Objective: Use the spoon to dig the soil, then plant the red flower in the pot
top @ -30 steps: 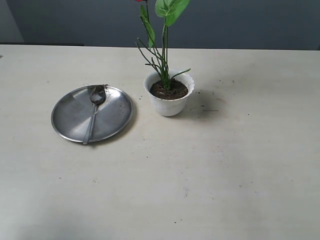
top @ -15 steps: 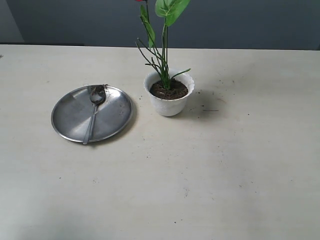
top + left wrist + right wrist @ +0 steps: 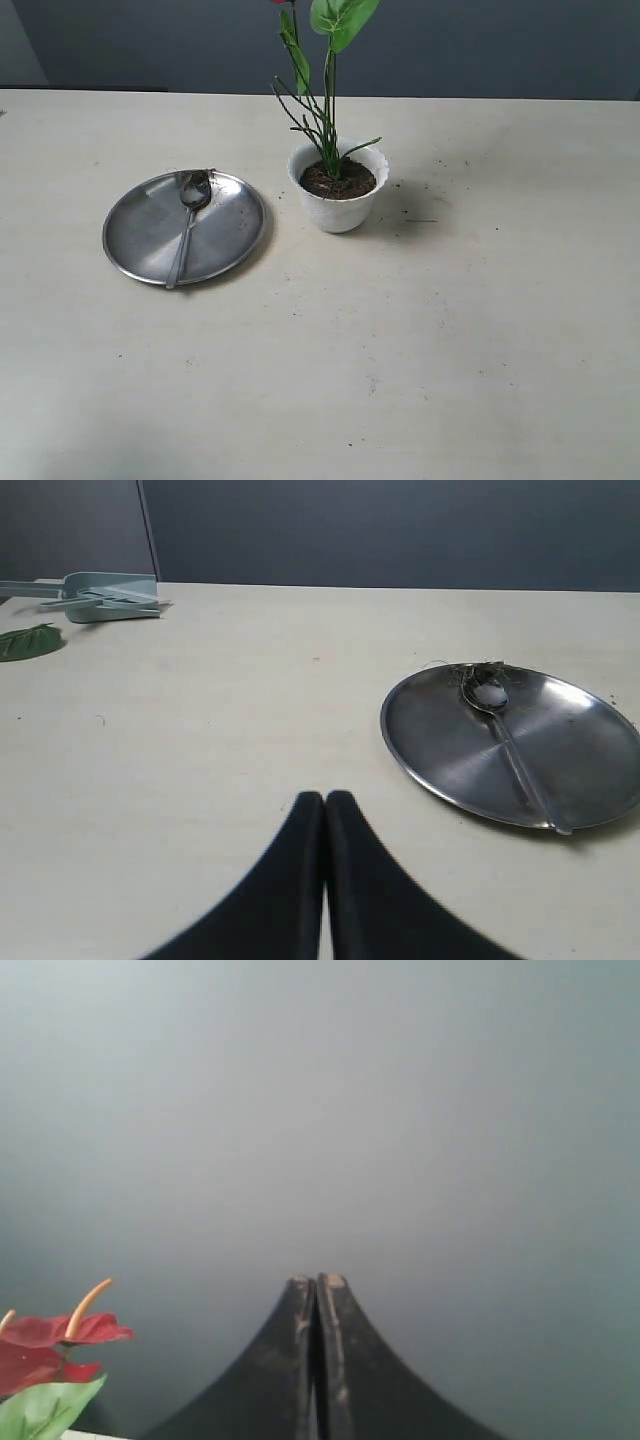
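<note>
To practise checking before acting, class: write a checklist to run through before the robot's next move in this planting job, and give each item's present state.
1. The red flower stands upright in the pot: ok.
2. The soil sits inside the pot around the stem: ok.
3. The spoon lies on the steel plate, apart from the pot: ok.
4. The left tool is shut and holds nothing: ok.
5. The right tool is shut and holds nothing, and does not touch the bloom: ok.
6. The stem is firmly seated in the soil: cannot tell.
</note>
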Tool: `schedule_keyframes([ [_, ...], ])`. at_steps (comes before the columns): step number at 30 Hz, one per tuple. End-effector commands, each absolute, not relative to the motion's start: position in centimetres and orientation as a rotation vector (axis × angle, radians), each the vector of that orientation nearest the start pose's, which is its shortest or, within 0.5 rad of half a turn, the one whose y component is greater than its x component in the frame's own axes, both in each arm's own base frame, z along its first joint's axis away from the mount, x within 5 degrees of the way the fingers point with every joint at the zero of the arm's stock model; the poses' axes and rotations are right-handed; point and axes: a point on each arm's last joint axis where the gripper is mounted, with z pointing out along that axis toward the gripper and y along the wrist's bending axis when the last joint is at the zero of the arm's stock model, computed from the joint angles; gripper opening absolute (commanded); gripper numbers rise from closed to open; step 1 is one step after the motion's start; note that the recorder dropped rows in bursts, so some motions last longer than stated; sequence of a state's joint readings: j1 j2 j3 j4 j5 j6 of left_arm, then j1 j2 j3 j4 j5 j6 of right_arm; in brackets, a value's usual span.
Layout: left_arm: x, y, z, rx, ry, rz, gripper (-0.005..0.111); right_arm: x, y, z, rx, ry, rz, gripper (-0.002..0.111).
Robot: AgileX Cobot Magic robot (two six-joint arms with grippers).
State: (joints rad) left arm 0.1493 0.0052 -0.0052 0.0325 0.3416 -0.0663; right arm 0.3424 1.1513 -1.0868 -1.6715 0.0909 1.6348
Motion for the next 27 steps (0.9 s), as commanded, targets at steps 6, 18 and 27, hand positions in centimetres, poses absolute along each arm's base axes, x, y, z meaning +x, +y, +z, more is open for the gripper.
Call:
schedule_keyframes([
  [6,5.3,0.9,18.3,-0.178,1.811,0.082,0.0,21.6,5.9,45.5,-0.182,1.408,0.057,-0.001],
  [18,5.3,0.9,18.3,-0.178,1.811,0.082,0.0,21.0,5.8,44.8,-0.218,1.423,0.041,-0.001],
  [27,5.3,0.9,18.3,-0.178,1.811,0.082,0.0,20.5,5.0,40.1,-0.213,1.657,-0.027,-0.001],
])
